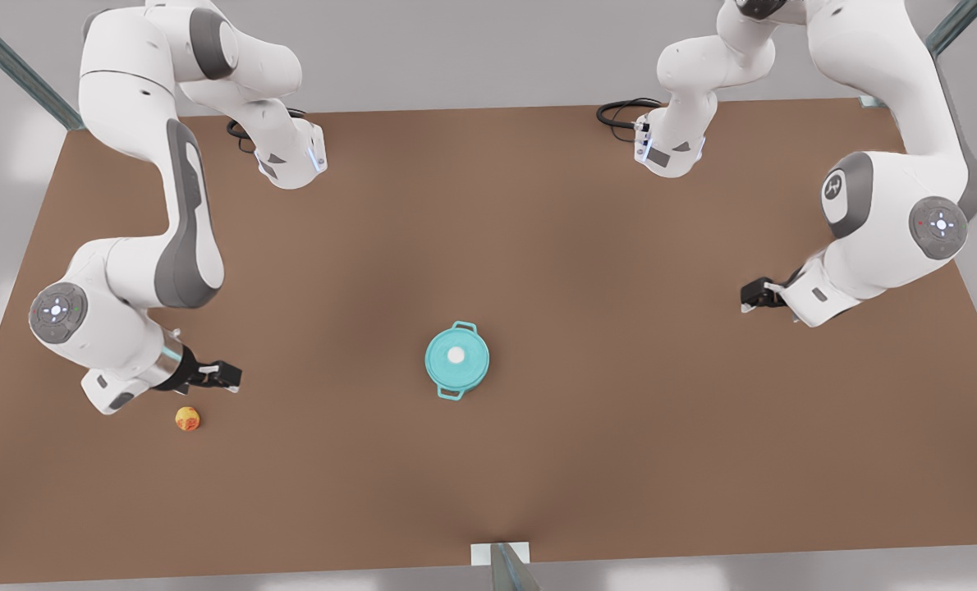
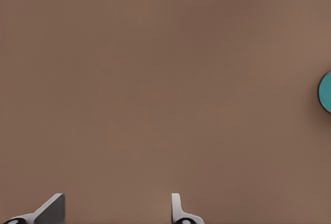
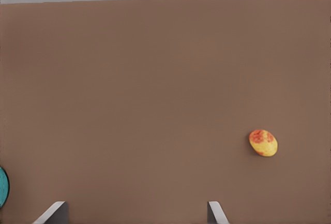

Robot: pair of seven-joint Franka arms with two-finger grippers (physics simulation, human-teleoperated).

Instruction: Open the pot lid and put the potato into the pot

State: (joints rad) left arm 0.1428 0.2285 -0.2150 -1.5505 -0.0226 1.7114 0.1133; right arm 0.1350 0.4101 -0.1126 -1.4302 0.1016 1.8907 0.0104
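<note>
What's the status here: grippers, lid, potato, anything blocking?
Right gripper open, empty, near potato. Left gripper open, empty, waiting off to the side. Pot lid on pot. Nothing in the way.

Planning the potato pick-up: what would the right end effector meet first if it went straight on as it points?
Probably bare table, not the potato: in the right wrist view the potato lies to one side of the line running out from the right end effector, whose fingers are open. Depth is unclear.

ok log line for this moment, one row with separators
lid on pot | potato on table | right gripper open near potato | left gripper open, waiting
</note>
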